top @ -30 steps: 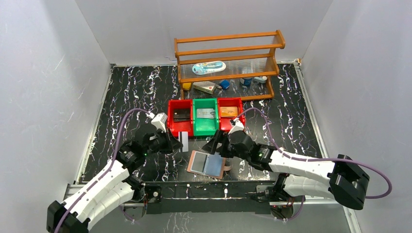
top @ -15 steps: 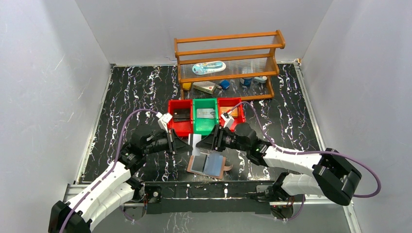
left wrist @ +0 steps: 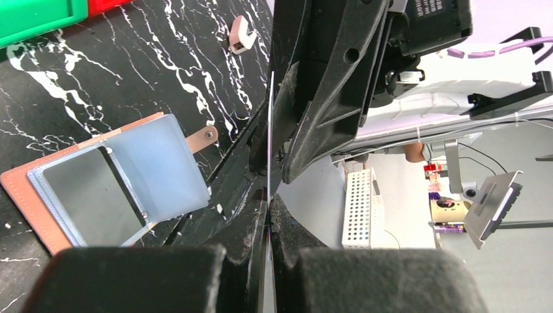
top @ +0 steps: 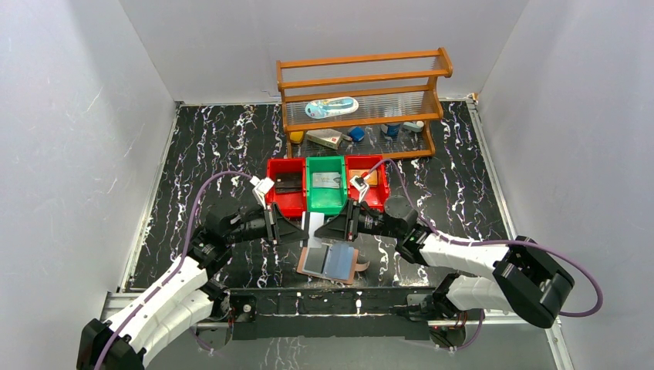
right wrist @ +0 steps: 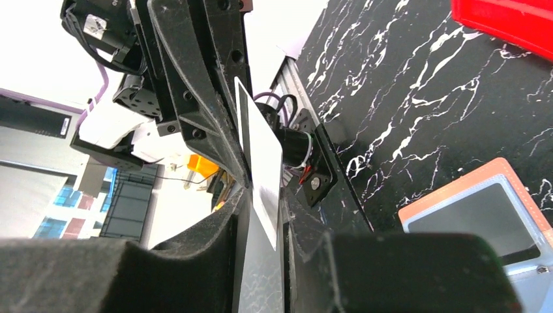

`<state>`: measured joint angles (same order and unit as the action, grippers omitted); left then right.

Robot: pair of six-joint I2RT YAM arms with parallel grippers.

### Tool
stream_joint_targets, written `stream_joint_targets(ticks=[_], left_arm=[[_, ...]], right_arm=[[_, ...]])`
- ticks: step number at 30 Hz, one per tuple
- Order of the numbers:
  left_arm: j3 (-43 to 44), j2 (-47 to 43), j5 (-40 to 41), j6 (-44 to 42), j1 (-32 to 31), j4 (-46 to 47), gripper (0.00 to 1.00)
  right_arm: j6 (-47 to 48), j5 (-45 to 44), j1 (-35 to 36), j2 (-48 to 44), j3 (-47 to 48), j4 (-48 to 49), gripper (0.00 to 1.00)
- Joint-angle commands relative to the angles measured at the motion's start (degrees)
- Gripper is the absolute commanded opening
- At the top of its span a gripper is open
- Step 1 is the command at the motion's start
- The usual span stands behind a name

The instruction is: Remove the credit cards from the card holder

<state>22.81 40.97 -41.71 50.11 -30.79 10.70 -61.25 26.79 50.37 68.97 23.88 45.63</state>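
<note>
- Top view: the left gripper (top: 299,230) pinches a pale credit card (top: 311,223) upright. The right gripper (top: 324,229) faces it tip to tip. The card holder (top: 330,262) lies open just beneath both tips.
- Left wrist: the card is clamped edge-on between its own fingers.
- Right wrist: the jaws stand narrow around the card; I cannot tell whether they grip it.

No text can be read with confidence. A white-lettered label (left wrist: 433,8) on the right arm's black housing (left wrist: 427,29) is blurred and cut off by the picture's top edge. Print on the cards (top: 326,179) in the bins (top: 326,210) is too small to read.
</note>
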Motion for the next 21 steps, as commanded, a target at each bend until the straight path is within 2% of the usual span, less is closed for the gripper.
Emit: stream_joint_targets(ticks=[1,3,10,11,16,21], left_arm=[[-0.9,-0.3,-2.9,2.3,0.4,3.4,0.0],[-0.9,-0.3,-3.0,2.4,0.4,3.7,0.0],[-1.9,-1.8,-3.1,3.1,0.4,4.1,0.0],[-2.0,-2.2,-2.8,3.1,0.4,3.7,0.03],[-1.6,-3.2,-1.8,1.4,0.4,0.6,0.34],[0.9,-3.4,2.2,-3.5,0.4,-7.7,0.62]], right_arm=[[-1.4,2.8,-0.2,-1.5,-1.6,9.1,0.3],[-1.3,2.8,-0.2,-2.2,-1.8,9.2,0.27],[-2.1,3.8,-0.3,-3.0,-2.3,11.4,0.01],[-2.1,3.8,-0.4,-3.2,-2.3,11.2,0.0],[-1.8,2.5,-0.3,-4.9,-2.4,8.7,0.0],[-0.3,0.1,-0.3,-7.3,-2.4,3.2,0.0]])
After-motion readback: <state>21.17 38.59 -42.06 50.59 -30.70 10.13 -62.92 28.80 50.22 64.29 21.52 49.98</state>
